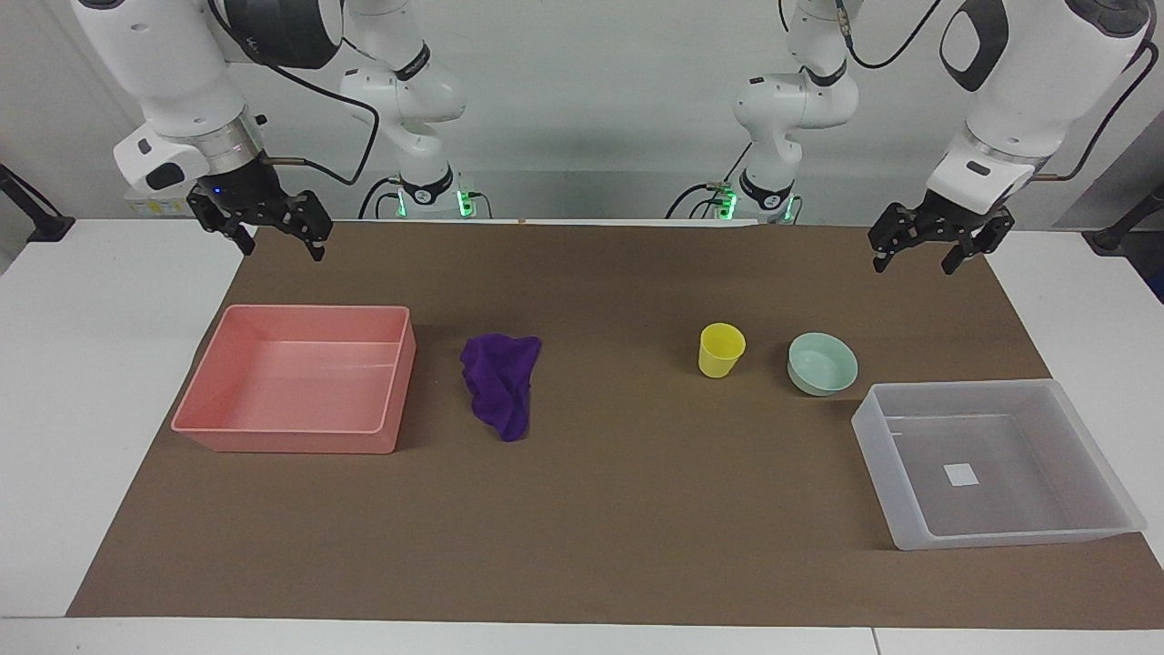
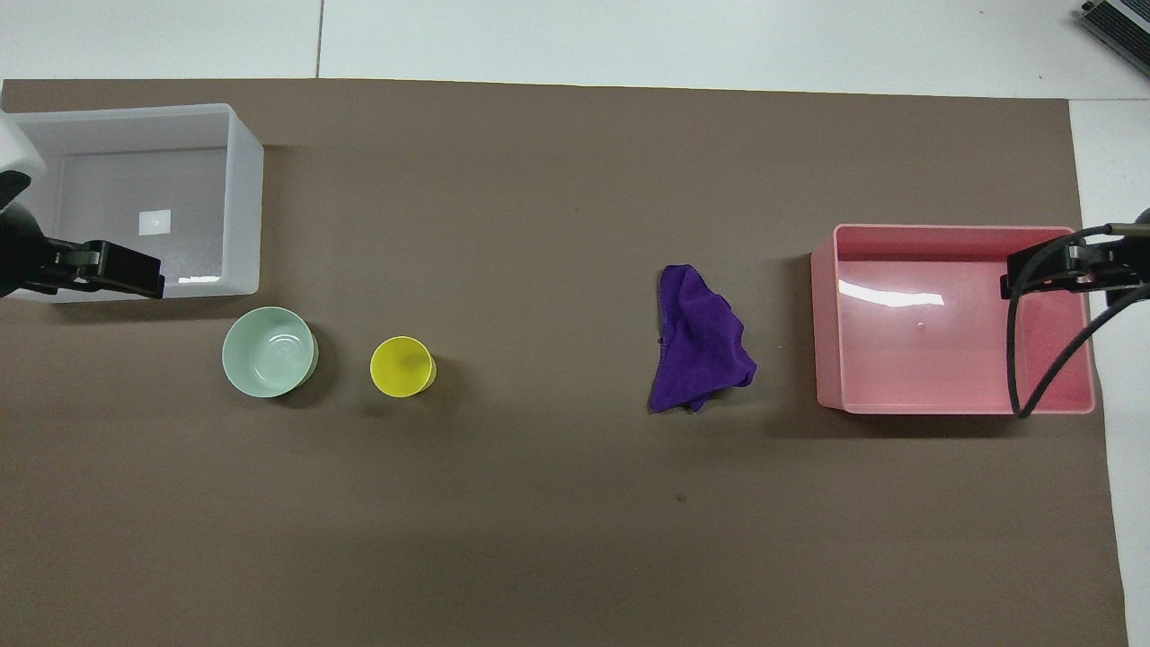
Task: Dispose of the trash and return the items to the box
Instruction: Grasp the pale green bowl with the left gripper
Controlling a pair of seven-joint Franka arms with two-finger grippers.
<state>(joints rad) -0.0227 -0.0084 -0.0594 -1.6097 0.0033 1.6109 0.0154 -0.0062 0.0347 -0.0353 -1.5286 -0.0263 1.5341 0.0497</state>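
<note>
The purple cloth (image 1: 500, 382) (image 2: 696, 341) lies crumpled on the brown mat beside the pink tray. The yellow cup (image 1: 721, 350) (image 2: 402, 367) stands upright next to the mint-green bowl (image 1: 822, 364) (image 2: 269, 351). The clear-grey box (image 1: 1000, 437) (image 2: 243, 198), empty but for its white sticker, lies at the left arm's end, a little farther from the robots than the bowl. My left gripper (image 1: 917, 257) (image 2: 108, 268) hangs open and empty, raised over the mat at that end. My right gripper (image 1: 280, 238) (image 2: 1047, 270) hangs open and empty, raised over the right arm's end.
An empty pink tray (image 1: 300, 437) (image 2: 827, 332) lies at the right arm's end of the mat. The brown mat (image 1: 637, 509) covers most of the white table. A black cable loops from the right wrist over the pink tray in the overhead view.
</note>
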